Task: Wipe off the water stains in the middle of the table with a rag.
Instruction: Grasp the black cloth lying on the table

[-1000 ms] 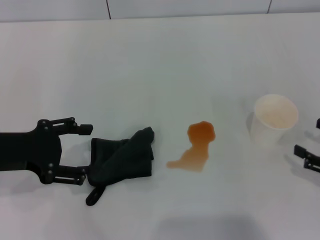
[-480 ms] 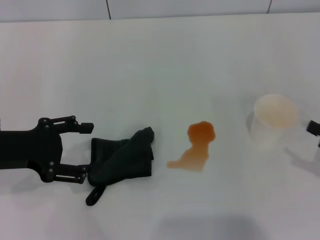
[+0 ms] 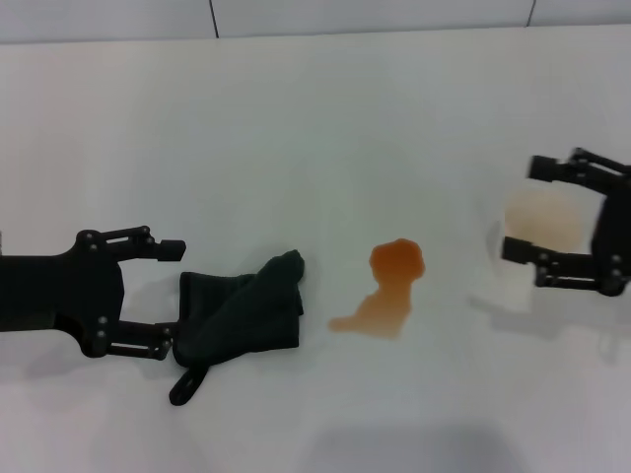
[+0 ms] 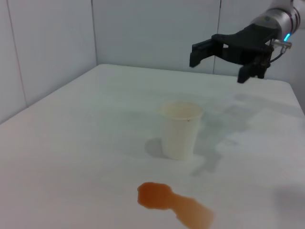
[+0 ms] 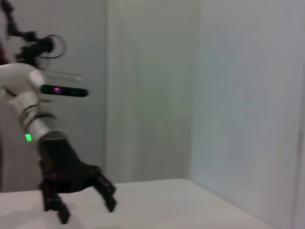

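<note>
The water stains (image 3: 389, 291) are an orange-brown puddle in the middle of the white table (image 3: 296, 118); they also show in the left wrist view (image 4: 174, 202). A dark crumpled rag (image 3: 242, 315) lies to their left. My left gripper (image 3: 170, 296) is open, raised in the air by the rag's left edge, with its fingertips on either side of that edge. My right gripper (image 3: 527, 209) is open and raised in the air over the white cup (image 3: 532, 212). The left wrist view shows the right gripper (image 4: 218, 67) above and behind the cup (image 4: 180, 130).
The white paper cup stands upright to the right of the stain, partly hidden by the right gripper. A wall runs along the table's far edge. The right wrist view shows the left gripper (image 5: 86, 211) far off above the table (image 5: 143, 205).
My right gripper has come in from the right edge and risen up over the cup. The left arm, rag and stain have not moved.
</note>
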### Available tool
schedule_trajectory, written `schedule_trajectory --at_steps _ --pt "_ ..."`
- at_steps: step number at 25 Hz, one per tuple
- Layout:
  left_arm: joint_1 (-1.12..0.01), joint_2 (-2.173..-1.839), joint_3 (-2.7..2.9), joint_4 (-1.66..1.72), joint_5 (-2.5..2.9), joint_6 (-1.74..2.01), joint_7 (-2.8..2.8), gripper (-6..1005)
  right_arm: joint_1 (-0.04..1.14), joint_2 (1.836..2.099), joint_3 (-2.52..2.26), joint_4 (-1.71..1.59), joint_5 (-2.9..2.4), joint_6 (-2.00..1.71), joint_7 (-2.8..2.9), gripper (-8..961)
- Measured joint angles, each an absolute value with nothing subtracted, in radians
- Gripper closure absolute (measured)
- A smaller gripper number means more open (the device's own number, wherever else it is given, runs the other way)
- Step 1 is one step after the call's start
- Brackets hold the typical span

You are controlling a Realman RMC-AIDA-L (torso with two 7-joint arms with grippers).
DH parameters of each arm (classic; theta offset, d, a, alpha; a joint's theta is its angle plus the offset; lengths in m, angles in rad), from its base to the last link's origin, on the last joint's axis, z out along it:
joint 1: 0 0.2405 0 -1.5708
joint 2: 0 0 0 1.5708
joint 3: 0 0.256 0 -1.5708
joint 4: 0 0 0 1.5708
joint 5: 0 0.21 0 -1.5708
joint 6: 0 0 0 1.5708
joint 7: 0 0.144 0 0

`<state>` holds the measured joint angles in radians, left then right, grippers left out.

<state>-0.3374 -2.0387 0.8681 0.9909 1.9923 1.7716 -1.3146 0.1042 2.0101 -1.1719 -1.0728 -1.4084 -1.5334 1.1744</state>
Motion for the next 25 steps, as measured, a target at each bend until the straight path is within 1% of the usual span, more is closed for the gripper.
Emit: schedule_trajectory --at_steps 5,14,25 --pt "-0.338 -2.039 0.867 0.991 1.993 1.772 -1.315 109 0.139 2.01 -1.216 -1.18 -1.521 -1.5 1.294 81" --pt "-0.337 -2.039 0.867 0.991 1.994 1.772 -1.315 109 0.155 2.011 -1.324 -1.381 -1.726 -1.42 1.499 81" --pt "-0.336 -2.03 0.867 0.991 1.994 1.772 -1.327 110 0.185 2.009 -1.375 -1.47 -1.849 -1.387 1.62 81"
